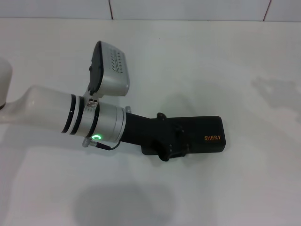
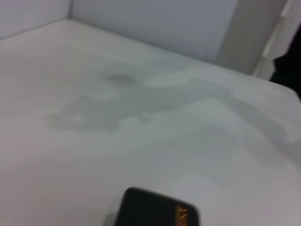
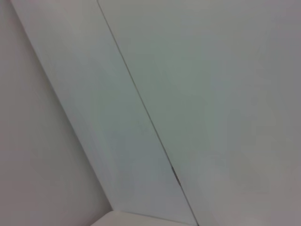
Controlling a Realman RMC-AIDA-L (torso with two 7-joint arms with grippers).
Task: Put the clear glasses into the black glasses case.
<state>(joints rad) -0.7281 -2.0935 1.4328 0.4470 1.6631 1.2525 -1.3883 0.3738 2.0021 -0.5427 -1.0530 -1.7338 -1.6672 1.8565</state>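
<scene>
A: Black glasses case (image 1: 207, 137) lies shut and flat on the white counter (image 1: 211, 61), orange lettering on the lid corner farthest from the arm. About half of it is hidden under the left claw (image 1: 171, 141).

B: Is the claw apart or together?

A: I cannot tell. From the head view the black claw body sits right over the case and its fingertips blur into the black lid. The left wrist view shows only one end of the case (image 2: 157, 209) with a bit of the lettering, cut off at the picture's edge, and no fingers at all.

B: And the clear glasses?

A: Nowhere to be made out.

B: The right arm?

A: Out of the head view; its wrist camera faces only plain pale wall panels (image 3: 197, 94).
</scene>
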